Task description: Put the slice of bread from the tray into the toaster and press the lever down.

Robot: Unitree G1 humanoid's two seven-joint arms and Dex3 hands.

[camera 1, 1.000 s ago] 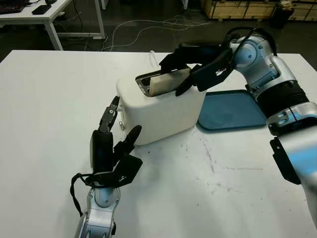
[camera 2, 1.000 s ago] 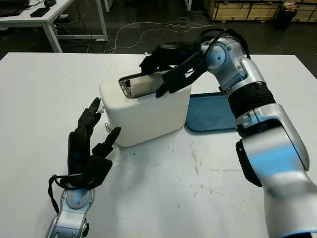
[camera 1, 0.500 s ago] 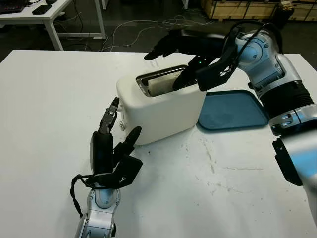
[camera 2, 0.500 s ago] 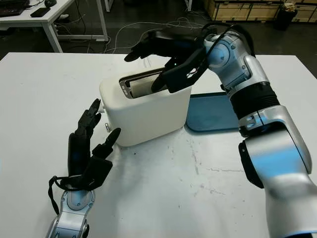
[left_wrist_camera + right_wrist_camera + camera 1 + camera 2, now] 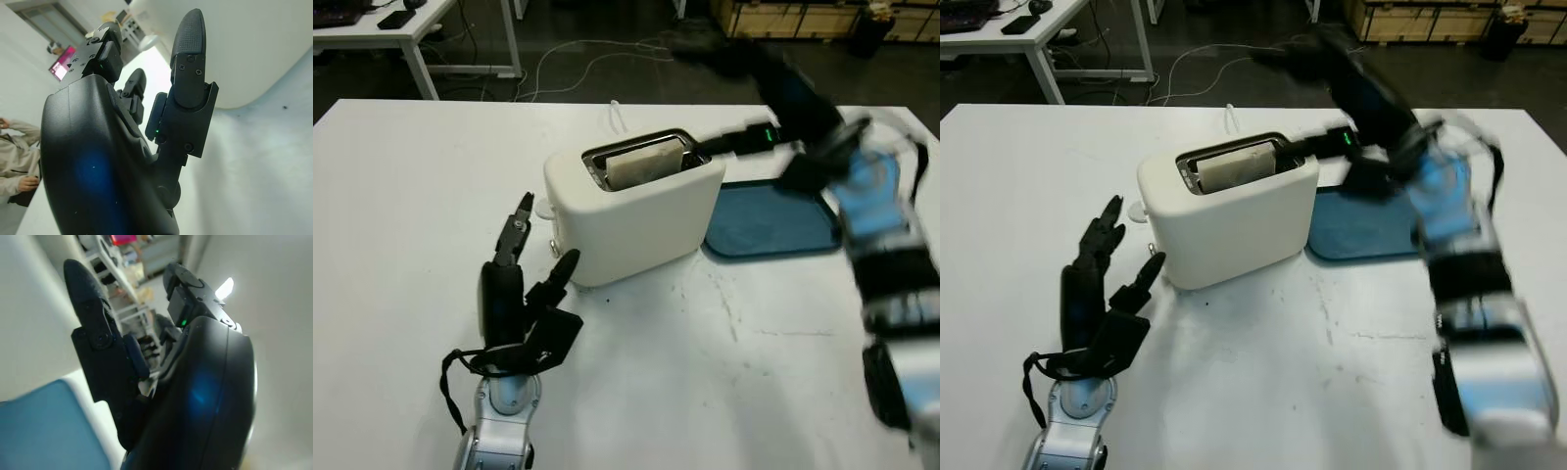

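Sitting in the toaster (image 5: pixel 636 211) slot, the slice of bread (image 5: pixel 644 164) shows its pale top edge.
Right hand (image 5: pixel 729 59) is raised above the blue tray (image 5: pixel 773 227), motion-blurred, open and holding nothing. Left hand (image 5: pixel 519 294) is held open above the tabletop (image 5: pixel 401 196) just beside the toaster's front. A person's sleeve (image 5: pixel 14 156) shows in the left wrist view.

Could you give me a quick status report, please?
Right hand open, above toaster. Left hand open beside it. Bread in slot; lever unpressed.
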